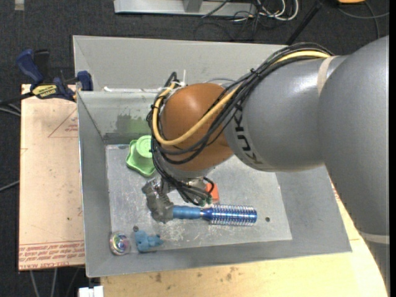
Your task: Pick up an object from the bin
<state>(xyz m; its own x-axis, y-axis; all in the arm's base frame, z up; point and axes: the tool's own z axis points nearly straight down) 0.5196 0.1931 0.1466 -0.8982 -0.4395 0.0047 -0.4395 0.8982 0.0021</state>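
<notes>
Gripper at lower centre-left of the frame, down by the bin floor, at the left end of a blue brush; whether it is set wide or narrow cannot be told. Brush lies flat, long axis left to right, plain handle toward the gripper, ribbed head pointing right. Orange piece just above the handle, partly hidden. Green cup to upper left. Blue toy and clear ball at lower left.
</notes>
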